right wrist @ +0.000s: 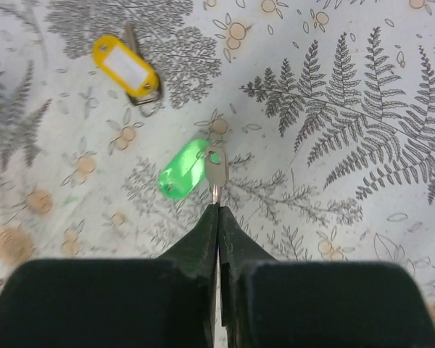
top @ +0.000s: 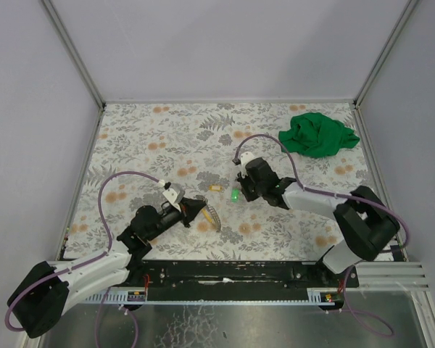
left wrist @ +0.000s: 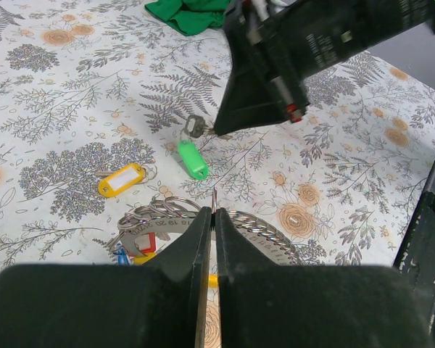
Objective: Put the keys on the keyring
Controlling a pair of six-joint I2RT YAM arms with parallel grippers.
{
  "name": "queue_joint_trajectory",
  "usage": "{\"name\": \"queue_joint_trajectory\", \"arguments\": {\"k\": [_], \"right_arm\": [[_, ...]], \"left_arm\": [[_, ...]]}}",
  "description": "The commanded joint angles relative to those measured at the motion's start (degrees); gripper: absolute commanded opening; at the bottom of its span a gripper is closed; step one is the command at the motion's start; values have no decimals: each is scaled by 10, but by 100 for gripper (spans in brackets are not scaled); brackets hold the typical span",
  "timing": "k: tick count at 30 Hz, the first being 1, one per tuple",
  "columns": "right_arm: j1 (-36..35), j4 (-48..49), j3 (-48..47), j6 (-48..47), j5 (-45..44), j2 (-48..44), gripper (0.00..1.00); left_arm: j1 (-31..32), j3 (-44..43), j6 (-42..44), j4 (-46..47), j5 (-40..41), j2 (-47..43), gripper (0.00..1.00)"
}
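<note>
Over the floral table [top: 152, 130], left gripper [left wrist: 213, 212] pinches the keyring [left wrist: 264, 230] as an anchor; right gripper [right wrist: 217, 212] pinches the green key [right wrist: 215, 168] by its blade, seemingly to thread it

2 arms [top: 94, 274], white links w/ blk joints, purple cables [top: 134, 172], blk wedge hands [right wrist: 217, 214]

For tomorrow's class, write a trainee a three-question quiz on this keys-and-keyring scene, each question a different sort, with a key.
1. True or false: the yellow-tagged key already hangs on the keyring.
2. The right end effector is shut on: A the keyring, B the green-tagged key, C the yellow-tagged key.
3. Fill in: the green cloth lies at the table's far ____ corner.
Key: 1 false; 2 B; 3 right.
</note>
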State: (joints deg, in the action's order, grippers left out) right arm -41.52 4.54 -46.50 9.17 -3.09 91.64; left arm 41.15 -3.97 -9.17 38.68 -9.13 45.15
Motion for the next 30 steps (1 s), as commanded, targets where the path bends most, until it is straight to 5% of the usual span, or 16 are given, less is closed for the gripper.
{"name": "queue_joint_trajectory", "arguments": {"k": [1,8,21,30], "right_arm": [[4,-20,25,-4,37,-82,3],[4,-19,71,-2,51,-159,2],[4,-170,54,8,-78,-266,1],[-1,-183,61,38,-83,-225,0]], "left_arm": [[-3,-4,-1,22,-7,-6,0],[-3,-3,-3,25,-12,-8,0],[-3,-6,-7,32,-22,-2,0],[-3,-8,-8,34,-29,7,0]]}}
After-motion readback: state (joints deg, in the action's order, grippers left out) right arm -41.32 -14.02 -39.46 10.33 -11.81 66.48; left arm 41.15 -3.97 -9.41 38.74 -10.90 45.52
